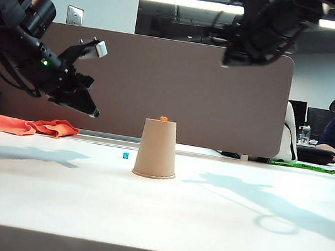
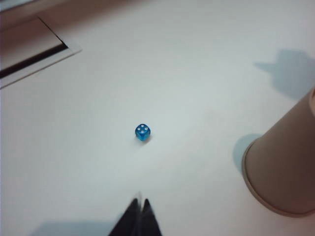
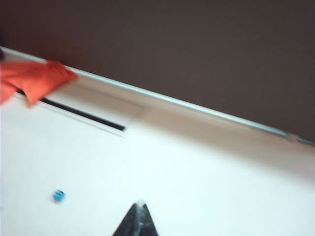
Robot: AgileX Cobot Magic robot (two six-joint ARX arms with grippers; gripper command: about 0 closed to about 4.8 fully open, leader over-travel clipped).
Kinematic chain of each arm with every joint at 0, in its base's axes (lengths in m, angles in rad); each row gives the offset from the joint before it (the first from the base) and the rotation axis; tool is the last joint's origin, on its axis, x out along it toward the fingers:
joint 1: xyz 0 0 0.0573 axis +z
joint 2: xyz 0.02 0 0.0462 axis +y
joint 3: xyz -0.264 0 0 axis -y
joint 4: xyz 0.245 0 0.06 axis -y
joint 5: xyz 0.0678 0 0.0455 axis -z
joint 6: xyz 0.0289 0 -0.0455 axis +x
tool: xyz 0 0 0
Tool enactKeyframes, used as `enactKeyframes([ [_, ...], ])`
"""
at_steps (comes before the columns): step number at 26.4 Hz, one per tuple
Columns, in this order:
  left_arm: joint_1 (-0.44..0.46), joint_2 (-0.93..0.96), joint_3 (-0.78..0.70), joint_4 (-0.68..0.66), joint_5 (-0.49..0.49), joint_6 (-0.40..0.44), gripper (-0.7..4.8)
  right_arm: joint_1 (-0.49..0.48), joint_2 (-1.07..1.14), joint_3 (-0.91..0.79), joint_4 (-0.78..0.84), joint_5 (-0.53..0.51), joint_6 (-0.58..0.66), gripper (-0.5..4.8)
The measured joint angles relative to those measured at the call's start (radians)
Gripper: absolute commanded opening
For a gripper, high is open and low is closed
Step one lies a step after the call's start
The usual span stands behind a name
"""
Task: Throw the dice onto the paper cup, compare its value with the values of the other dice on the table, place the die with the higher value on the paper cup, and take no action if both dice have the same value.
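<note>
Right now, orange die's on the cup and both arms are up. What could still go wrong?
1. The orange die sits on the small upturned base of the paper cup; a bump to the cup would likely knock it off.
2. The left gripper, shut, hangs low to the cup's left, left of the blue die; a sweep toward the cup could clip it.
3. The right gripper, shut, is high above the table, so little risk there.

The cup is looking like matt tan paper, smooth-walled, with a rolled rim. The blue die is showing as glossy, see-through plastic with pale pips; the orange die is too small to judge. The surface is appearing smooth, white and faintly sheeny. At ten o'clock from the cup, the orange cloth is lying soft and crumpled. Both claws, left and right, are looking like matt black plastic.
</note>
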Motion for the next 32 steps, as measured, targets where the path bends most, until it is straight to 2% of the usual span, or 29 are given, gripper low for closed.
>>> enactKeyframes([
  [10, 0.0, -0.086, -0.001, 0.0, -0.003, -0.005, -0.05, -0.135, -0.24, -0.217, -0.016, -0.015, 0.0, -0.05],
  [21, 0.0, -0.218, -0.033, 0.011, -0.004, -0.03, -0.05, -0.36, -0.518, -0.415, -0.2, -0.179, 0.0, -0.05],
  [27, 0.002, -0.294, -0.037, 0.02, -0.069, -0.084, -0.05, -0.445, -0.685, -0.511, -0.216, -0.206, 0.0, -0.05],
  [32, 0.001, -0.359, -0.076, 0.019, -0.112, -0.106, -0.05, -0.457, -0.818, -0.594, -0.251, -0.206, 0.0, -0.05],
])
